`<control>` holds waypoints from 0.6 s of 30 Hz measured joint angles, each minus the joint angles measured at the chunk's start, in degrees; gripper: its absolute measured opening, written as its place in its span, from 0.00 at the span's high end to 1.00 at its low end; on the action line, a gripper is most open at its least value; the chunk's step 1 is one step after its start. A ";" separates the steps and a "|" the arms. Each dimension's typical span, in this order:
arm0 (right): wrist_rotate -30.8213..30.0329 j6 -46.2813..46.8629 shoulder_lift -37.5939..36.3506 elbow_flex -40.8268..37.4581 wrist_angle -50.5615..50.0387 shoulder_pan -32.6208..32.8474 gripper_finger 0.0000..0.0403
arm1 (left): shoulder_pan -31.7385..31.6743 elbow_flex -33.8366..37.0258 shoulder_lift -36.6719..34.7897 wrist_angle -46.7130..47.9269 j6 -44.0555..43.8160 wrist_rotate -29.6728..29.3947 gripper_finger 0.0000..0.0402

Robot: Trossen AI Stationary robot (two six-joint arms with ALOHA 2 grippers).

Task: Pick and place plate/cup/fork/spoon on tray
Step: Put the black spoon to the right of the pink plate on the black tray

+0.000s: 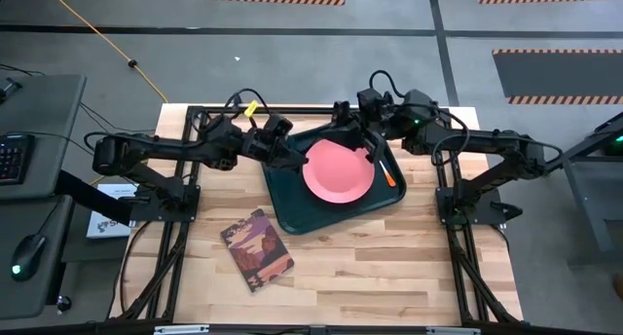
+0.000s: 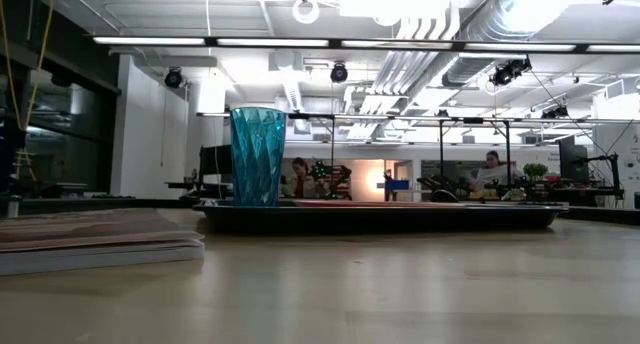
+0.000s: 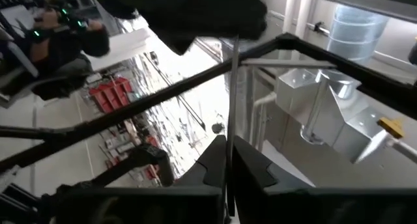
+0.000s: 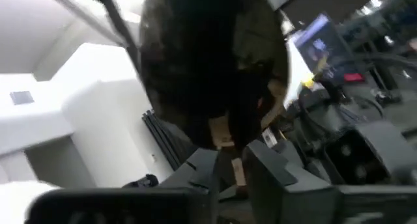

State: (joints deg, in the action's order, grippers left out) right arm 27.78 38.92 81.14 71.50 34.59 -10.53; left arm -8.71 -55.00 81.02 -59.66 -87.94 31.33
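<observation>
The dark green tray (image 1: 292, 213) lies at the table's far middle. The pink plate (image 1: 339, 171) lies flat on it, and the orange-handled fork (image 1: 387, 169) lies beside the plate on the tray's right part. The teal cup (image 2: 258, 156) stands upright on the tray's left end; in the high view my left arm hides it. My left gripper (image 1: 295, 158) and right gripper (image 1: 362, 148) face each other above the tray's far part. The dark spoon (image 4: 208, 68) hangs between them, and only my left gripper is shut on it. My left gripper (image 3: 228, 178) pinches the spoon's thin handle (image 3: 230, 139) between its two shut fingers. The handle shows edge-on and runs straight ahead of the fingers toward my right arm. The spoon is lifted clear of the tray. My right gripper (image 4: 231, 162) has the near end of the spoon's oval bowl (image 4: 221, 136) between its nearly closed fingers; the bowl itself hides the exact place of contact. The handle (image 4: 120, 28) runs away from the fingers toward my left arm.
A book with a maroon patterned cover (image 1: 257, 248) lies flat on the table, near and left of the tray; it also shows in the low view (image 2: 90, 239). Bare wood lies at the near right. People sit in the room beyond the table.
</observation>
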 joint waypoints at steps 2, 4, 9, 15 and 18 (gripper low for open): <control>-0.58 1.32 -0.84 -0.02 -2.13 -0.57 0.83 | -0.87 0.00 -0.18 0.21 -0.04 -0.22 1.00; -0.71 1.23 -2.03 -0.02 -4.55 -1.28 0.77 | -1.79 0.00 -0.32 0.15 0.11 -0.05 1.00; -0.32 -0.81 -5.52 0.00 -13.21 -2.56 0.62 | -5.35 0.04 -2.25 -0.17 1.36 1.14 1.00; -6.80 -3.96 -11.30 0.00 -28.20 -2.91 0.51 | -10.16 0.04 -6.63 8.09 9.65 1.15 1.00; -15.98 -4.46 -13.43 0.00 -32.62 -2.09 0.50 | -10.88 0.00 -9.41 21.23 20.00 -2.61 1.00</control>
State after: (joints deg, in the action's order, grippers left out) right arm 11.80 34.47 67.71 71.50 1.98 -12.63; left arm -19.59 -55.00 71.61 -38.43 -67.94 28.72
